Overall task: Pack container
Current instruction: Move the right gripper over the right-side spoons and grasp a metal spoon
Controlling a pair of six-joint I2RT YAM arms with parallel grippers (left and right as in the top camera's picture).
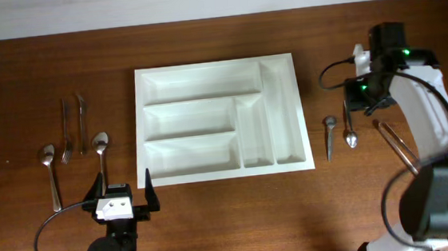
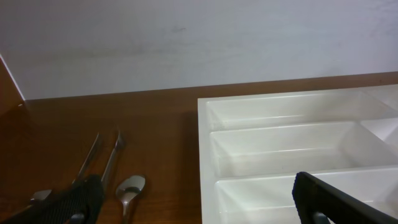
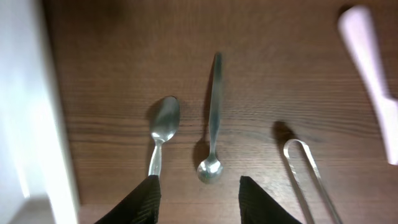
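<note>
The white five-compartment container [image 1: 139,124] lies mid-table with nothing in it; it also shows in the left wrist view [image 2: 204,134]. Left of it lie a spoon [image 1: 49,163], a fork [image 1: 65,131], a knife [image 1: 82,112] and a second spoon [image 1: 100,143]. Right of it lie a small spoon [image 1: 330,135], a spoon [image 1: 350,130] and tongs [image 1: 398,145]. My left gripper [image 1: 125,186] is open and empty near the container's front left corner. My right gripper [image 3: 198,193] is open above the two right spoons [image 3: 163,127] [image 3: 211,165], holding nothing.
The table's far edge meets a pale wall. In the right wrist view the tongs [image 3: 306,171] lie right of the fingers, the container's edge [image 3: 37,124] is at the left, and a blurred white shape [image 3: 367,50] is at the top right.
</note>
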